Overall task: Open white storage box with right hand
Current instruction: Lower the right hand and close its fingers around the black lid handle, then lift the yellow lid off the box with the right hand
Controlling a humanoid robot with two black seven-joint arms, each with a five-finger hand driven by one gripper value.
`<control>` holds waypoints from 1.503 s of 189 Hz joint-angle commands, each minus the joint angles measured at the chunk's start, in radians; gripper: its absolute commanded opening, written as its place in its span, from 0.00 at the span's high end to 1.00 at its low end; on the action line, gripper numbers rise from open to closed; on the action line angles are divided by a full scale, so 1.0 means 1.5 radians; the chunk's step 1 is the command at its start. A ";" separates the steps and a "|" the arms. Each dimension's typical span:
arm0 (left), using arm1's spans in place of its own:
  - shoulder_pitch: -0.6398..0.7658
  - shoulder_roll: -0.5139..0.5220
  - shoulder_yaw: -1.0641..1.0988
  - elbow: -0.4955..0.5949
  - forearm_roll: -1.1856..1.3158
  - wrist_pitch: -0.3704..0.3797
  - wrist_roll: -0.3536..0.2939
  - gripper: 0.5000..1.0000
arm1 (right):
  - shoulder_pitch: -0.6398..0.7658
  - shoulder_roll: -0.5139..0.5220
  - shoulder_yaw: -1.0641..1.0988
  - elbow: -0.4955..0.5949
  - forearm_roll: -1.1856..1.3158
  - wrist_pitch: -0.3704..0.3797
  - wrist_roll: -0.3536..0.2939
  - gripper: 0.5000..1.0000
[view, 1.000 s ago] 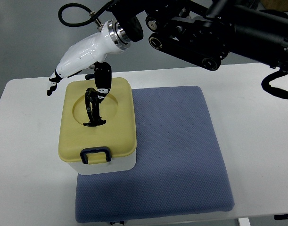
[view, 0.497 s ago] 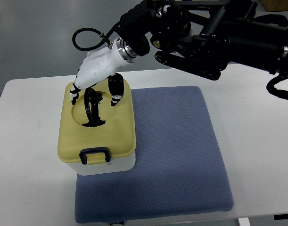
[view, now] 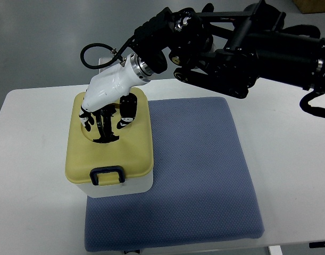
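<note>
White storage box (view: 110,159) directly beneath right hand (view: 105,114), lid shut.

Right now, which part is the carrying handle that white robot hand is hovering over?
Find the white table, then the storage box with its yellow lid at the blue mat's left edge. The handle is the black arch standing in the lid's round hollow, under the right hand, unlike the dark latch at the front.

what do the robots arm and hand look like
One arm shows, from the right: bulky black links with round joint caps. A silver ring joins it to a glossy white hand with black fingers tipped white. A black cable loops by the wrist.
</note>
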 commanded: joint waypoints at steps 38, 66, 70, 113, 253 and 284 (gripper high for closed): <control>0.000 0.000 0.000 0.000 0.000 0.000 0.000 0.00 | -0.010 0.000 0.000 0.000 -0.001 -0.001 -0.001 0.73; 0.000 0.000 0.000 0.000 0.000 0.000 0.001 0.00 | -0.013 0.000 0.000 -0.001 -0.001 -0.001 -0.001 0.84; 0.000 0.000 0.000 0.000 0.000 0.000 0.000 0.00 | -0.014 0.000 0.000 0.000 -0.001 -0.001 -0.001 0.86; 0.000 0.000 0.000 0.000 0.000 0.000 0.001 0.00 | -0.015 0.000 0.000 -0.001 0.000 -0.001 -0.001 1.00; 0.000 0.000 0.000 0.001 0.000 0.000 0.001 0.00 | 0.009 0.000 0.019 -0.002 0.012 0.002 0.001 1.00; 0.000 0.000 0.000 0.000 0.000 0.000 0.000 0.00 | 0.029 0.000 0.054 -0.005 0.013 0.012 0.001 1.00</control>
